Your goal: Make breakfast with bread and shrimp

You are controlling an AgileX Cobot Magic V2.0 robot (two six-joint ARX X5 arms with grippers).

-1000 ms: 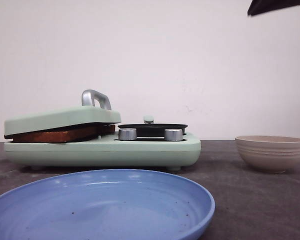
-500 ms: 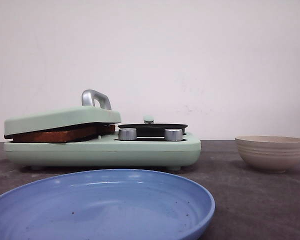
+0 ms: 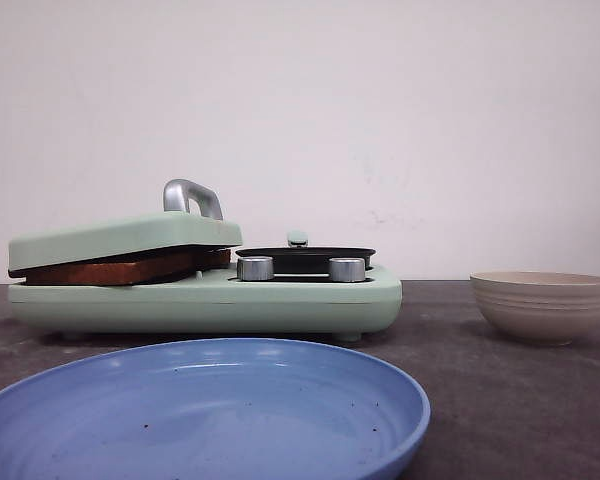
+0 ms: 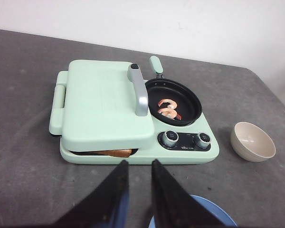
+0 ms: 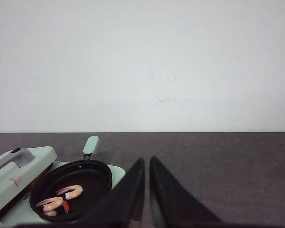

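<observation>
Front view: neither arm nor gripper in frame. Mint-green breakfast maker [image 3: 205,300] sits on the dark table [image 3: 500,400], its hinged lid [image 3: 125,238] lowered onto the bread [image 3: 115,270]; brown crust edge shows in the gap between lid and base. Black pan [image 3: 305,259] sits on the right half of the appliance, behind two silver knobs [image 3: 255,268]. Blue plate [image 3: 205,420] is nearest the camera, beige bowl [image 3: 543,305] off to the right, apart from the appliance.

Left wrist view: left gripper [image 4: 136,187] is held high above the table, looking down and forward over the appliance. Its two dark fingers [image 4: 111,194] stand slightly apart with a narrow gap, nothing between them; claw released, holding nothing. The gripper hangs over the table edge of the plate [image 4: 213,218], short of the appliance front. Lid with its silver handle [image 4: 138,88] covers the bread [image 4: 115,153], of which only a sliver shows at the front edge. Shrimp [image 4: 168,109] lie in the pan [image 4: 173,101], three orange-pink pieces close together.

Right wrist view: right gripper [image 5: 146,190] is raised and levelled, facing the wall. Fingers [image 5: 168,199] almost meet, only a thin slit between them, gripping nothing. Pan [image 5: 71,189] with the shrimp [image 5: 59,199] lies beside the fingers, untouched.
</observation>
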